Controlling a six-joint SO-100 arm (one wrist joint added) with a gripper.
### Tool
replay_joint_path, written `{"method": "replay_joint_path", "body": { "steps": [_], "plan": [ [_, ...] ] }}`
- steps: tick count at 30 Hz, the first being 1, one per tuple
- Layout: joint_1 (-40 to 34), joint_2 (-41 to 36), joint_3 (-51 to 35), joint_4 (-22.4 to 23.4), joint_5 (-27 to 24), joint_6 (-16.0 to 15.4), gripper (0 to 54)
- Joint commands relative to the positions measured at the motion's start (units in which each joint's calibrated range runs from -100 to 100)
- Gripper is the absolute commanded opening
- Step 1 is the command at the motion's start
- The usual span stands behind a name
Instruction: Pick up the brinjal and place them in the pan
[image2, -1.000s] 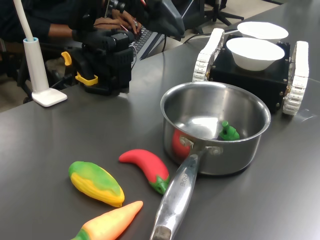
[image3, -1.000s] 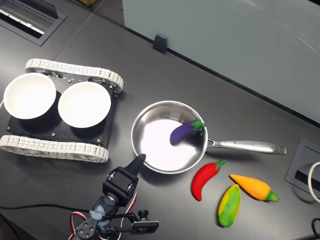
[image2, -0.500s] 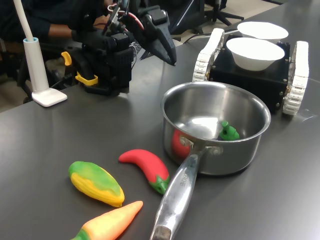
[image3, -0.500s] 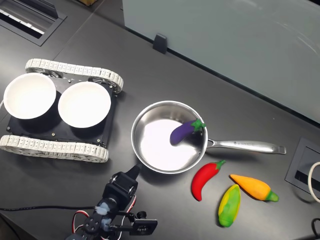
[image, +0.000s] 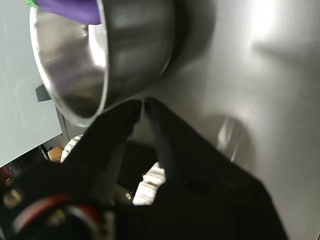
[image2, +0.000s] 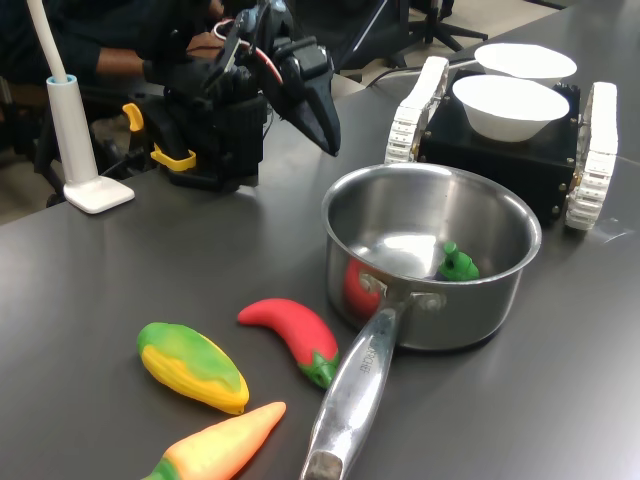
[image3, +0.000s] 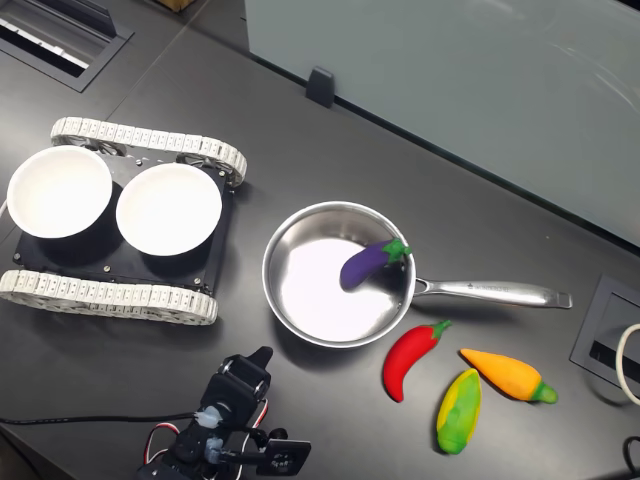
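Note:
The purple brinjal (image3: 365, 264) with its green stem cap (image2: 457, 264) lies inside the shiny steel pan (image3: 300, 300), close to the long handle (image3: 490, 292). In the wrist view part of the brinjal (image: 70, 9) shows over the pan rim (image: 70, 100). My black gripper (image2: 327, 135) is shut and holds nothing. It hangs above the table, off the pan's rim on the first exterior view's left. In the second exterior view the gripper (image3: 262, 354) sits below the pan.
A red chilli (image3: 408, 357), a yellow-green pepper (image3: 458, 410) and an orange carrot (image3: 510, 375) lie near the handle. A black tracked vehicle (image3: 105, 290) carries two white bowls (image3: 168, 208). A white lamp base (image2: 92, 190) stands at the first exterior view's left. A person's hand (image2: 245, 42) rests behind the arm.
My gripper has come down beside the pan's rim. The brinjal has stayed in the pan.

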Motion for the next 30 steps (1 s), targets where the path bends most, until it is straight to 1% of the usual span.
{"method": "replay_joint_path", "body": {
  "steps": [1,4,7,13,18,30],
  "plan": [
    [-0.75,0.26,1.36,0.4,-0.73,-0.55,0.1],
    [-0.75,0.26,4.18,0.23,-0.88,-0.88,0.1],
    [-0.75,0.26,7.36,-0.88,-0.93,-0.88,0.1],
    [-0.52,0.26,12.63,-4.97,-1.07,-0.88,0.1],
    [0.17,0.26,16.27,-7.36,-0.49,-0.97,0.1],
    [0.63,0.26,16.27,-7.36,-0.39,-0.88,0.1]
  ]
}}
